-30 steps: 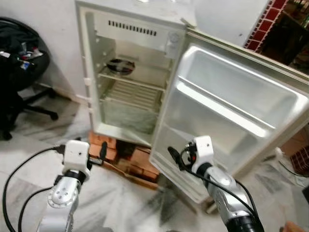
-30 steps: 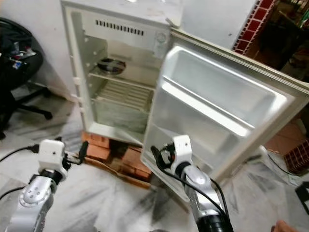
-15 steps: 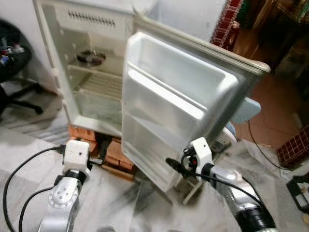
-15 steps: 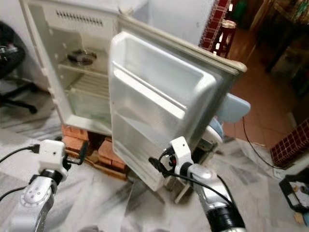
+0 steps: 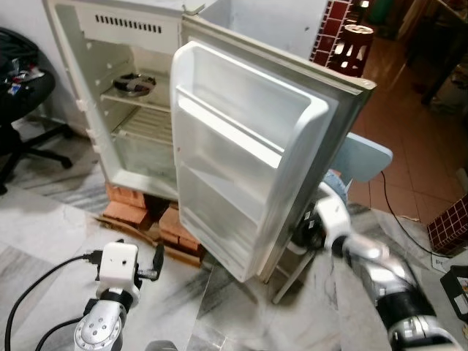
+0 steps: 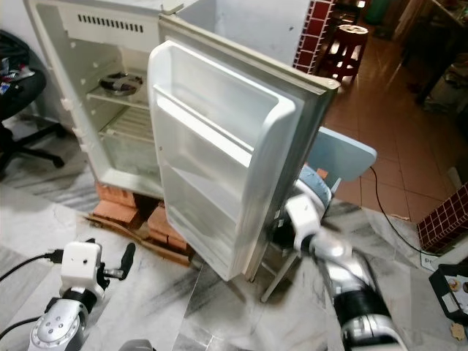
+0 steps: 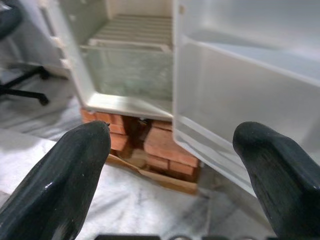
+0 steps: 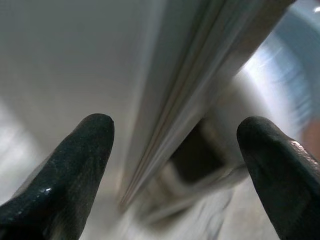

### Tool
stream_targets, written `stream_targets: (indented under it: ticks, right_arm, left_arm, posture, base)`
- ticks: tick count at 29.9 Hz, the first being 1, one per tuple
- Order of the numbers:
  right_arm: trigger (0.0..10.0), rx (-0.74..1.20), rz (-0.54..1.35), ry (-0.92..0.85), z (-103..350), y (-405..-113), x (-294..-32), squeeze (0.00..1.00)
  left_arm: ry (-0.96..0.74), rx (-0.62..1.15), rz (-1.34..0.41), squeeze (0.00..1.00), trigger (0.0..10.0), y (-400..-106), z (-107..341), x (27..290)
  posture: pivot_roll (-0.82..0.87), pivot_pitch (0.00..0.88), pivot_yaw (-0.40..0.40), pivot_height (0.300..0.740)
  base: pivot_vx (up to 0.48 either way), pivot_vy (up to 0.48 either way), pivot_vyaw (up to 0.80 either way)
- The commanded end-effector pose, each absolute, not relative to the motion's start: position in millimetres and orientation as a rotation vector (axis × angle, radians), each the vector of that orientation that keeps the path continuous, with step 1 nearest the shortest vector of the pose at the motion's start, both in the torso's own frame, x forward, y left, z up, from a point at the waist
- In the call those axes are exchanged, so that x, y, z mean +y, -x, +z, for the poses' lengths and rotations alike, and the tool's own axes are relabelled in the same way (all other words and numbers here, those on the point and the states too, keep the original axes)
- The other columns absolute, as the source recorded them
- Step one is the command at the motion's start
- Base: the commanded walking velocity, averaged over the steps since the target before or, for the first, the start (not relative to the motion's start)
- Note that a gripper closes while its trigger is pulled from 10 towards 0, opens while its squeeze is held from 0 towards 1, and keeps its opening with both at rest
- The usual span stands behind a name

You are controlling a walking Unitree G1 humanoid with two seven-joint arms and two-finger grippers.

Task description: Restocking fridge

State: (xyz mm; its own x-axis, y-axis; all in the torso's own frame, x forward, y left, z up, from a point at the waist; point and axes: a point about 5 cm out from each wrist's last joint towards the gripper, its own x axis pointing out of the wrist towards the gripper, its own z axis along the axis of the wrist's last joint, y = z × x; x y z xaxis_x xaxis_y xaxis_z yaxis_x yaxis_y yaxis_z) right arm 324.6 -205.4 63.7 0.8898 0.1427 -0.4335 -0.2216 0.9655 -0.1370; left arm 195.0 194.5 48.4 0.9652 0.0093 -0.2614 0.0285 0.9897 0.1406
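White moulded plastic lines the fridge (image 5: 139, 110) in the left eye view: its cabinet stands open on a stack of red bricks (image 5: 146, 219) over a marble floor (image 5: 51, 227), with a wire shelf and a round dark dish (image 5: 134, 82) on the upper shelf, while the fridge door (image 5: 248, 161) swings out towards the camera, its inner face formed into smooth rounded bins. A black office chair (image 5: 18, 110) stands at the far left and a pale blue chair (image 5: 363, 157) behind the door. Low at the left, the left gripper (image 5: 156, 259) points at the bricks, well short of the cabinet; the right gripper (image 5: 303, 232) sits blurred against the outer edge of the door, low down. From the right eye view the same scene shows, the door's grey outer edge just beside the right arm and a red tiled pillar (image 6: 313, 29) behind. Along the left wrist view, two glossy black fingers (image 7: 75, 170) stand wide apart with nothing between them, framing the brick base, the clear crisper front and the door's lower bin. Through the right wrist view, the fingers (image 8: 70, 165) are likewise spread apart, and the door's ribbed edge runs blurred between them without clearly touching either
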Motion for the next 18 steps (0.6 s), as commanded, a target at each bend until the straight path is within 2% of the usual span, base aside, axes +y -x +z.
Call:
stream_targets:
  ticks: [1, 6, 9, 10, 12, 14, 16, 17, 18]
  right_arm:
    - [10.0, 0.401, 0.085, 0.168, 70, -330, -217, 0.00]
    - [10.0, 0.336, -0.030, 0.149, 84, -344, -226, 0.00]
    - [10.0, 0.324, -0.029, 0.064, 87, -348, -223, 0.00]
    - [10.0, 0.275, 0.036, -0.062, 94, -354, -211, 0.00]
    - [10.0, 0.250, 0.066, -0.116, 97, -356, -206, 0.00]
    - [10.0, 0.135, 0.265, -0.328, 117, -360, -180, 0.00]
    - [10.0, 0.061, 0.418, -0.444, 132, -358, -163, 0.00]
    - [10.0, 0.061, 0.418, -0.444, 132, -358, -163, 0.00]
    - [10.0, 0.027, 0.507, -0.487, 140, -355, -155, 0.00]
  left_arm:
    - [-0.153, 0.271, 0.010, 0.00, 10.0, -192, 51, 197]
    - [-0.149, 0.326, 0.003, 0.00, 10.0, -175, 43, 193]
    - [-0.169, 0.326, -0.002, 0.00, 10.0, -169, 41, 190]
    - [-0.175, 0.324, 0.001, 0.00, 10.0, -169, 42, 189]
    - [-0.173, 0.323, 0.004, 0.00, 10.0, -169, 42, 189]
    - [-0.167, 0.321, 0.009, 0.00, 10.0, -170, 44, 189]
    - [-0.166, 0.319, 0.010, 0.00, 10.0, -170, 45, 189]
    - [-0.166, 0.319, 0.010, 0.00, 10.0, -170, 45, 189]
    - [-0.165, 0.315, 0.012, 0.00, 10.0, -170, 45, 189]
  posture:
    - [0.15, 0.007, -0.103, 0.740]
    - [0.18, 0.009, -0.113, 0.740]
    - [0.18, 0.010, -0.118, 0.740]
    - [0.18, 0.009, -0.121, 0.740]
    - [0.18, 0.010, -0.122, 0.740]
    - [0.18, 0.014, -0.125, 0.740]
    - [0.18, 0.018, -0.126, 0.740]
    - [0.18, 0.018, -0.126, 0.740]
    - [0.18, 0.018, -0.127, 0.740]
  base:
    - [0.000, 0.000, 0.00]
    - [0.000, 0.000, 0.00]
    - [0.000, 0.000, 0.00]
    - [0.000, 0.000, 0.00]
    - [0.000, 0.000, 0.00]
    - [0.000, 0.000, 0.00]
    - [0.000, 0.000, 0.00]
    - [0.000, 0.000, 0.00]
    - [0.000, 0.000, 0.00]
